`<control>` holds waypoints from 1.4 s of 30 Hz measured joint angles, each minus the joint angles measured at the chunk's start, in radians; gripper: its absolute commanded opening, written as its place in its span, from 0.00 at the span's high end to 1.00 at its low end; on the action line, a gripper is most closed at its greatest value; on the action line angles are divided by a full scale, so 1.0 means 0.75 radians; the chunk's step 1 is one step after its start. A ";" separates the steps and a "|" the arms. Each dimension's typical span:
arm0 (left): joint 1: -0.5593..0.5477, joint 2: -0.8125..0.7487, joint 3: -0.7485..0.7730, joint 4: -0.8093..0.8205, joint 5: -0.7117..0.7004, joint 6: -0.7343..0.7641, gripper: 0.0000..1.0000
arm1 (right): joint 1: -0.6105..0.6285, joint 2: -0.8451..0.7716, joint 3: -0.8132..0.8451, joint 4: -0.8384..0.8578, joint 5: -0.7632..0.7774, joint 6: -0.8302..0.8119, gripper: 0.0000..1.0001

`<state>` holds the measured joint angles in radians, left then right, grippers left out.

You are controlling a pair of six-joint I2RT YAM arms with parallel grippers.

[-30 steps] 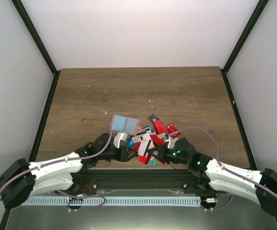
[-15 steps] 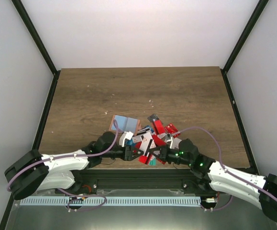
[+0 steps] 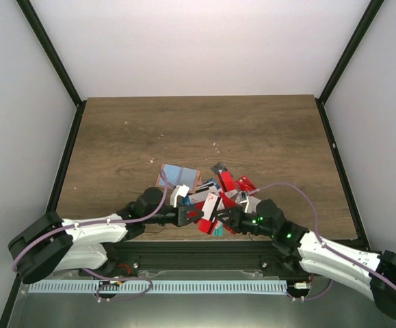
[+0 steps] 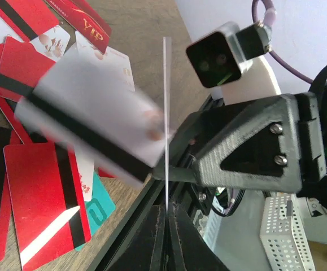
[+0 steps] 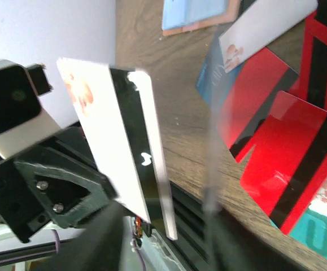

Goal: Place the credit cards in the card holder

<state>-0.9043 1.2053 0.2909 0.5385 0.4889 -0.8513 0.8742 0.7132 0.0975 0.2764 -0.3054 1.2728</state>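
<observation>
The table point(image 3: 266, 130) was a dark wood-grain board. The card holder point(image 3: 178, 178) lay flat on it, a light blue face uppermost. Just right of the card holder, credit cards point(image 3: 228, 186) lay in an overlapping heap, mostly red with black stripes, some white. A teal card point(image 4: 98, 212) lay nearer than the card holder, at the table's near edge. Pale specks point(image 3: 216, 145) lay beyond the card holder.

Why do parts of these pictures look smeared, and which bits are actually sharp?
Left wrist view: the striped white card is smeared by motion, while the edge-on card and the red cards on the table are crisp. Right wrist view: a pale vertical streak and its own fingers are blurred. Top view: evenly lit, sharp, no glare.
</observation>
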 measured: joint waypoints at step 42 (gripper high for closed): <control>0.169 -0.202 0.012 0.018 0.192 -0.076 0.94 | -0.248 0.224 0.193 0.278 -0.317 -0.408 0.99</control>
<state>-0.7773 1.0538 0.3000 0.5522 0.6331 -0.9081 0.6880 0.8810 0.2424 0.4850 -0.5434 0.9668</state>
